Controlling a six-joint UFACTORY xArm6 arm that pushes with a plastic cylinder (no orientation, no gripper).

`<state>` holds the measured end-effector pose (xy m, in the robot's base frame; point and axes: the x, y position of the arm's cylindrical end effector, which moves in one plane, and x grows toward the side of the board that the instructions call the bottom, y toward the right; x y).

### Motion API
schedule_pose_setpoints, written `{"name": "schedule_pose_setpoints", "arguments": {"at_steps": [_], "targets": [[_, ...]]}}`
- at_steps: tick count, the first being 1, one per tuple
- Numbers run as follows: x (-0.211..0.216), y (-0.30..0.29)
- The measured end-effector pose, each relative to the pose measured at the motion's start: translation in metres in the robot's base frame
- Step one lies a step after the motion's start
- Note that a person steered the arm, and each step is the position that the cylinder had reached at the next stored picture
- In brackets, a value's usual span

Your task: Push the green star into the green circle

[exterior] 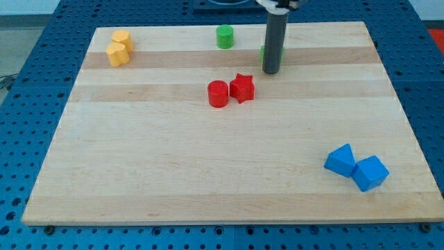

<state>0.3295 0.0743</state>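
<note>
The green circle [224,36], a short green cylinder, stands near the view's top edge of the wooden board [208,173]. The green star [263,53] is to its right, almost wholly hidden behind my dark rod; only green slivers show at the rod's left and right edges. My tip [271,71] rests on the board just below the star in the view, right against it or very close. The star is clearly apart from the green circle.
A red cylinder [218,94] and a red star [242,87] sit touching, below and left of my tip. Two orange blocks [118,47] are at the top left. Two blue blocks [355,167] are at the bottom right.
</note>
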Motion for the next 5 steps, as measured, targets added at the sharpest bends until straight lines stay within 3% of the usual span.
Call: {"name": "schedule_pose_setpoints", "arguments": {"at_steps": [2, 5], "targets": [[0.029, 0.032], [-0.016, 0.006]]}}
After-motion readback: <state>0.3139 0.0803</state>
